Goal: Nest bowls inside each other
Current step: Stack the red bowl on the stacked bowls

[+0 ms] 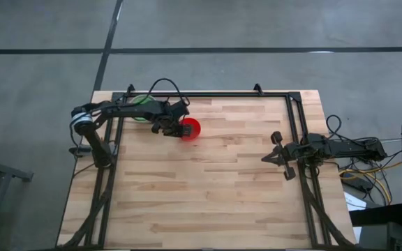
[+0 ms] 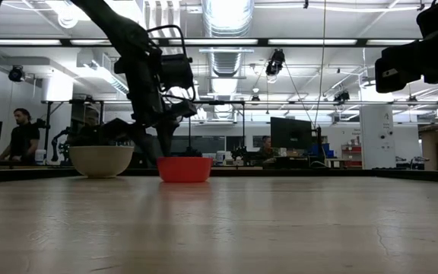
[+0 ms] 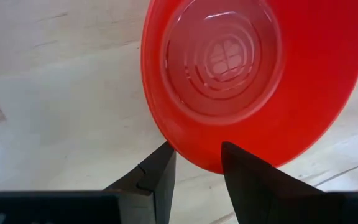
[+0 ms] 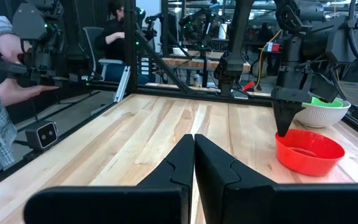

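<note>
Bowls sit toward the far left part of a light wooden table (image 1: pixel 208 181). Nearest the middle is a red bowl (image 1: pixel 190 129), upright and empty, with moulded rings visible on its inner floor in the left wrist view. Just behind it and to its left stands a grey-white bowl (image 2: pixel 101 160) with bright green (image 4: pixel 325 101) showing inside its rim, so at least one green bowl is already nested there; how many cannot be told. The two stand close together but apart.

Over the red bowl hangs the left pincer (image 3: pixel 196 163), pointing down at the bowl's near rim. Its two dark fingers stand partly apart with the red rim between them, one finger outside the wall and one over the inside. Whether they press the plastic cannot be told.

On the right side of the table waits the right pincer (image 4: pixel 194 144), well away from the bowls, fingers closed together and holding nothing.

Beyond the table lies a workshop room. At one edge of the right wrist view, a person's hands (image 4: pixel 14 93) hold a dark device (image 4: pixel 39 43).
</note>
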